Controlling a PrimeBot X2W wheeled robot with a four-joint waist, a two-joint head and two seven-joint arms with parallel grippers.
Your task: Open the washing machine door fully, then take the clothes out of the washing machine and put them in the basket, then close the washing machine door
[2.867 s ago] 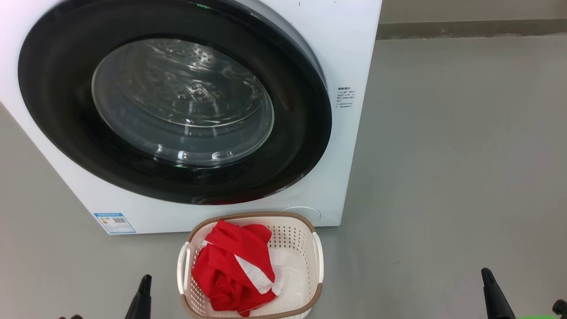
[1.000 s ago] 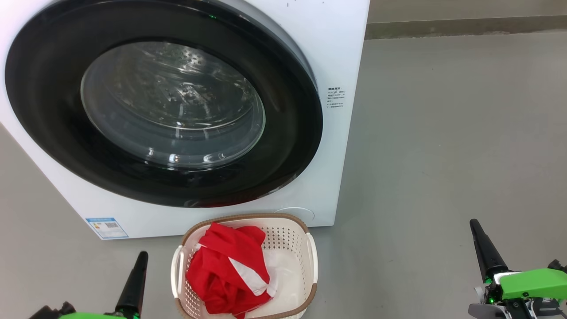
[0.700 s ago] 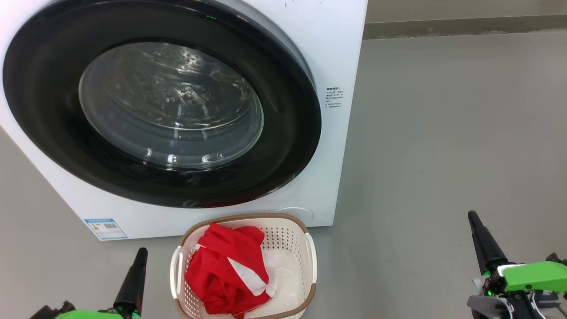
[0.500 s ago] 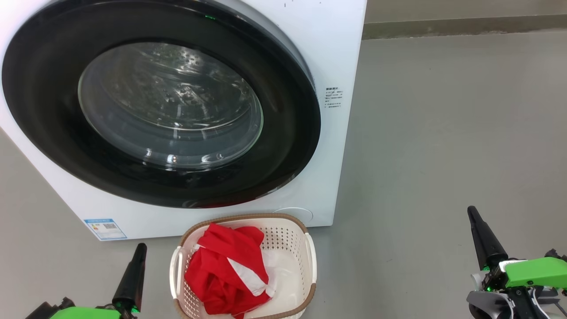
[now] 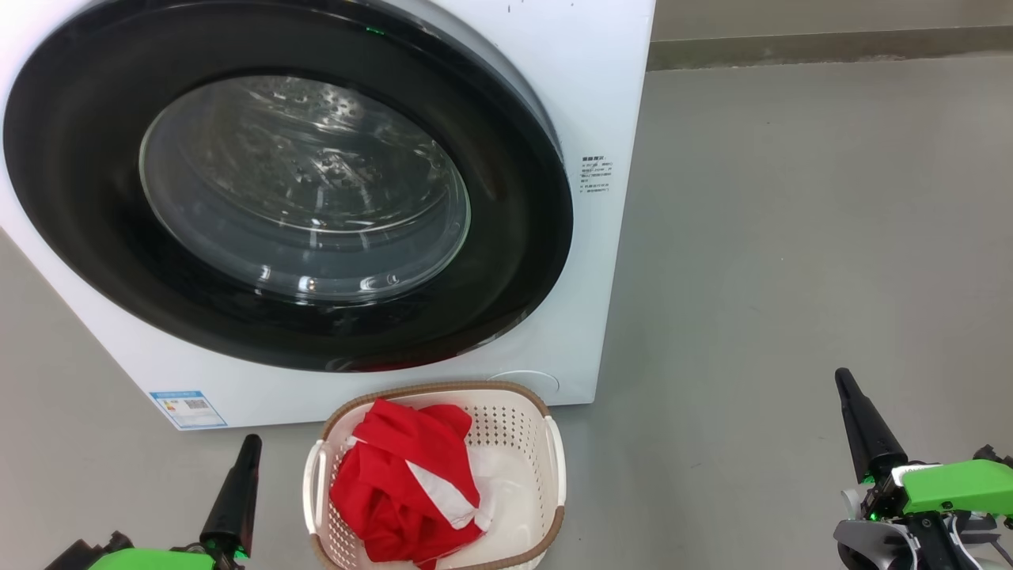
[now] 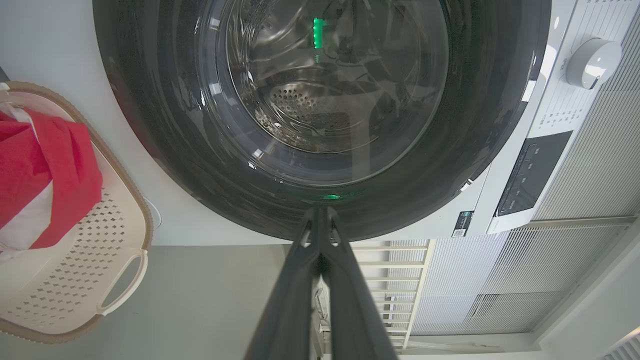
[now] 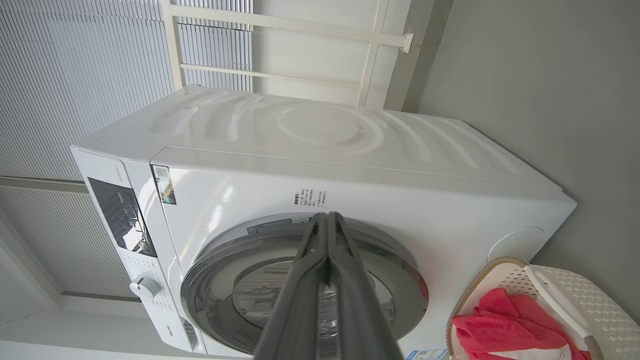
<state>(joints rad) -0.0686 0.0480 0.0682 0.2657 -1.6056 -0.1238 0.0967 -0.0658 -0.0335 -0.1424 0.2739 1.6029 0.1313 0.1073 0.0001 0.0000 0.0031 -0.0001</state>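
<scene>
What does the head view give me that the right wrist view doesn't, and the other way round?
Head view: the left gripper, shut, left of the basket. Right wrist view: the top of the washing machine, its control panel and dial. Both: the right gripper shut, the washing machine door closed, the clothes in the basket.

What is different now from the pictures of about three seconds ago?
Both hands moved up the head view, toward the washing machine, the right hand farther than the left hand. The camera shifted slightly too. Nothing was grasped or released. Unchanged: both hands shut, washing machine door closed, red clothes in the basket.
</scene>
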